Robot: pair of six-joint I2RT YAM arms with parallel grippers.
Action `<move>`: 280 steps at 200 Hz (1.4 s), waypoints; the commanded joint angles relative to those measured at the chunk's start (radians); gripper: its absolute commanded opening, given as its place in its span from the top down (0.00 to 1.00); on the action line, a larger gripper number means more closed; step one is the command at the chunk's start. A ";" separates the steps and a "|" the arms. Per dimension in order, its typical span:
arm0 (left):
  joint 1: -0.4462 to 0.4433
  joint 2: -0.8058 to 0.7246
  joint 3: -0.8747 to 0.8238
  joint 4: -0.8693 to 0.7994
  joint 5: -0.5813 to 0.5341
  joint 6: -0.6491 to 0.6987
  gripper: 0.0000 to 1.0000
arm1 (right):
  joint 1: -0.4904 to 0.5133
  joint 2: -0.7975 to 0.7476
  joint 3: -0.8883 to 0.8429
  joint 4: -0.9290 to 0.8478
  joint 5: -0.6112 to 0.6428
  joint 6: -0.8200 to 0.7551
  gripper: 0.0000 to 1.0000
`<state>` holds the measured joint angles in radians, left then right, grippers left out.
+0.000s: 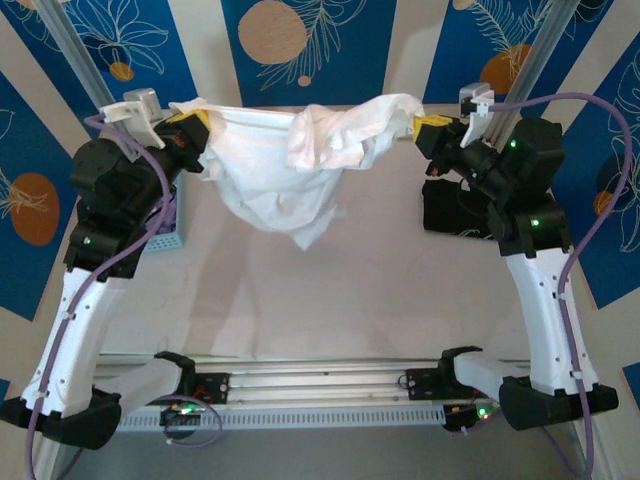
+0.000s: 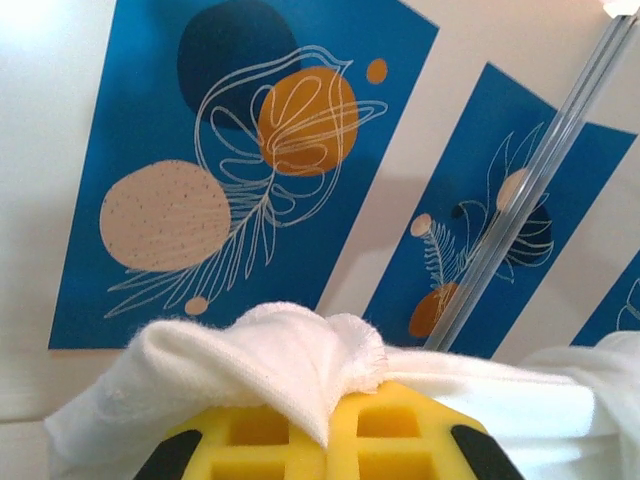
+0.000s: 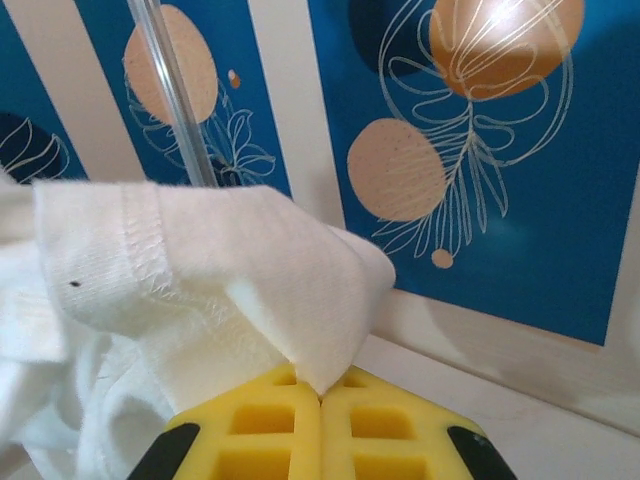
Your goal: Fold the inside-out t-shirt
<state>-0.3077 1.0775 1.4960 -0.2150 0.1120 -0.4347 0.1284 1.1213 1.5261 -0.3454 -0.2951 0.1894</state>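
Pinching one shirt edge, left end effector pressed together on cloth | inside-out t-shirt hangs bunched between both arms above the counter; no fold started, spreading and folding left | right end effector pinching the other edge | blue basket left, black garment right, may crowd laydown.

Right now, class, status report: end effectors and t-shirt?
Left end effector shut on t-shirt. Right end effector likewise. Slung bunched between them. Black garment nearby, right side.
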 commanded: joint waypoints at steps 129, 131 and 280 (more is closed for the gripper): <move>-0.002 0.591 -0.213 -0.043 -0.003 0.001 0.30 | 0.086 0.472 -0.286 -0.154 0.377 0.051 0.52; -0.002 0.582 -0.229 -0.042 -0.011 0.008 0.29 | 0.098 0.460 -0.303 -0.150 0.364 0.051 0.52; 0.031 1.031 0.092 -0.128 0.026 0.131 0.44 | 0.732 0.841 -0.293 0.265 0.359 0.220 0.53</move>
<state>-0.3004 2.0453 1.5169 -0.3267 0.1188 -0.3214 0.8619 1.8889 1.1694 -0.1322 0.0399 0.3737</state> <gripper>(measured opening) 0.628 0.544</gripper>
